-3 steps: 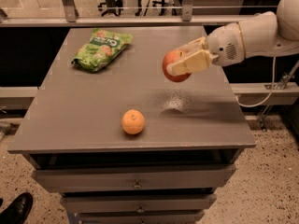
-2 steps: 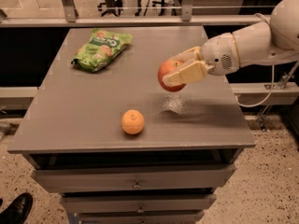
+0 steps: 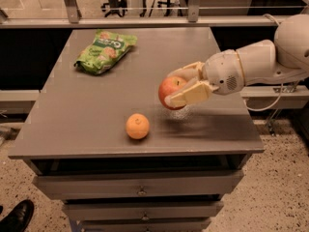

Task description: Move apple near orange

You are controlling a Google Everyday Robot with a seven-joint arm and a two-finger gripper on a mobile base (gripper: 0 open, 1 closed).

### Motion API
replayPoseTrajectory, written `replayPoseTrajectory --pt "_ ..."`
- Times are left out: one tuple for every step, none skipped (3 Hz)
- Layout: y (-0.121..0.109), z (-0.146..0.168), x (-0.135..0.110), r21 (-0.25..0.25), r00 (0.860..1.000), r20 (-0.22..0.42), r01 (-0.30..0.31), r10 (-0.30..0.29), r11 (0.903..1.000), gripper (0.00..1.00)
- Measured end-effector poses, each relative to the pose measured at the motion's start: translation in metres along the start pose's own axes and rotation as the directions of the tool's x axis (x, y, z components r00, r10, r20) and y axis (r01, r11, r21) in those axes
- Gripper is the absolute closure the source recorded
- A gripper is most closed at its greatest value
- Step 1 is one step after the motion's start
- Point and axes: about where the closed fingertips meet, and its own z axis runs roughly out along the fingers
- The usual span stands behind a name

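Note:
The red apple with yellowish patches is held in my gripper, a little above the grey table, right of centre. The cream fingers close on it from the right, one above and one below. The small orange sits on the table near the front edge, to the lower left of the apple and about one fruit's width away from it. My white arm reaches in from the right.
A green snack bag lies at the table's back left. Drawers run below the front edge. A metal rail crosses behind the table. A black shoe shows on the floor at bottom left.
My gripper has carried the apple left and down, towards the orange and closer to the table top. The orange and the bag have not moved.

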Motion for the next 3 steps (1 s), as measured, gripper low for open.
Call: replayPoseTrajectory --pt "0.014 0.010 0.007 -0.045 1.000 0.007 0.031 -0.030 0.9985 0.97" --pt "0.021 0.017 0.015 -0.075 0.999 -0.007 0.049 -0.049 0.9960 0.74" --pt "0.026 0.025 0.024 -0.096 0.998 -0.019 0.061 -0.063 0.9935 0.51"
